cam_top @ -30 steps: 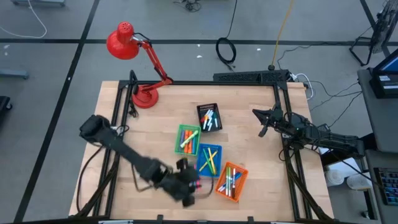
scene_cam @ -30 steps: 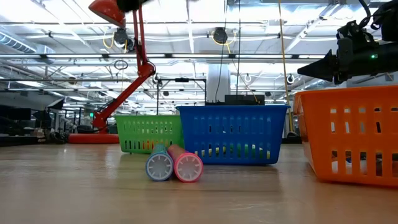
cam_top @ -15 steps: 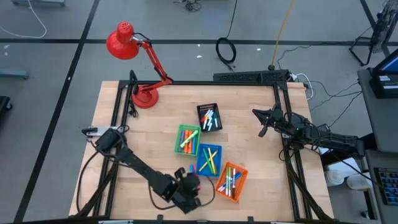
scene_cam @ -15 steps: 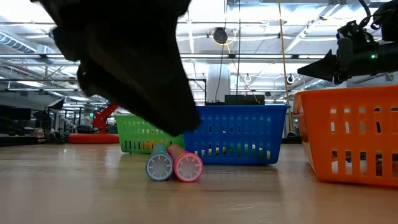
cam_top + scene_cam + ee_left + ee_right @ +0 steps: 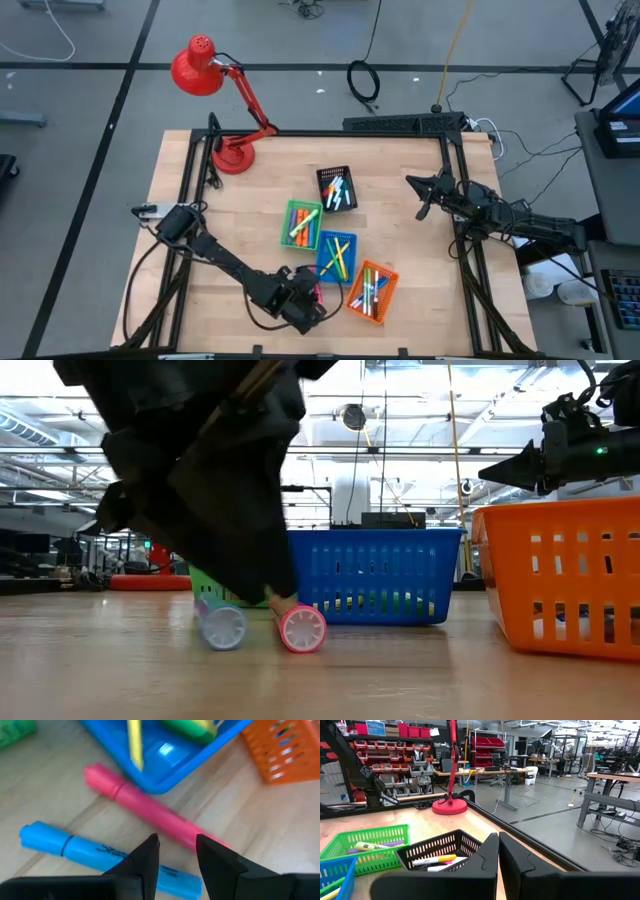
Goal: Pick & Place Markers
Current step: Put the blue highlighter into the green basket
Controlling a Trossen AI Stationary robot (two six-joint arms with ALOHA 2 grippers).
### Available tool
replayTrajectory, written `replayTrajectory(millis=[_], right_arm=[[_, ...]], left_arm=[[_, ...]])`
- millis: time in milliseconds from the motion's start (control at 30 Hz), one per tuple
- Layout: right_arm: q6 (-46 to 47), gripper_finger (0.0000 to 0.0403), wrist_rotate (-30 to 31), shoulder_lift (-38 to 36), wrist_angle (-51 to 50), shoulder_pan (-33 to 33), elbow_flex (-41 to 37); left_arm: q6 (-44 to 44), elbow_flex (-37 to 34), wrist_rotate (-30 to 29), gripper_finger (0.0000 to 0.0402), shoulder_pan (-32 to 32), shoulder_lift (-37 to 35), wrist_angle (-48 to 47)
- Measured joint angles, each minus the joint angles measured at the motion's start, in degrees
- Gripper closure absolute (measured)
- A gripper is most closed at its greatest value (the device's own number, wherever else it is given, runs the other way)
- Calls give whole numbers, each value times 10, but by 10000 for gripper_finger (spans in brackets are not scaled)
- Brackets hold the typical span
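Here the left claw (image 5: 174, 851), part open and empty, sits low over the pink marker (image 5: 150, 810) and blue marker (image 5: 100, 855) lying side by side on the worktop (image 5: 280, 825) beside the blue basket (image 5: 165, 755), so closing off-centre might roll one away.

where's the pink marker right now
The pink marker lies flat on the table's near edge, just outside the blue basket, with the blue marker beside it. The left gripper is directly over it, fingers apart.
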Motion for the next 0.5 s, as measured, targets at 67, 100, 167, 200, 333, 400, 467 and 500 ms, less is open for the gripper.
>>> replayTrajectory(millis=[67, 100, 167, 200, 333, 400, 467, 500], right_arm=[[0, 403, 0, 0, 0, 0, 0], [0, 403, 0, 0, 0, 0, 0], [0, 403, 0, 0, 0, 0, 0], [0, 403, 0, 0, 0, 0, 0], [0, 403, 0, 0, 0, 0, 0], [0, 403, 0, 0, 0, 0, 0], [0, 403, 0, 0, 0, 0, 0], [0, 403, 0, 0, 0, 0, 0]], left_arm=[[-21, 0, 9, 268, 0, 0, -22], [-32, 0, 14, 268, 0, 0, -33], [-47, 1, 23, 268, -1, 0, -47], [-53, 3, 26, 268, -3, 0, -56], [-79, 19, 29, 268, -11, 0, -67], [-89, 26, 42, 268, -15, 0, -75], [-111, 36, 63, 268, -19, 0, -98], [-124, 42, 75, 268, -20, 0, -116]])
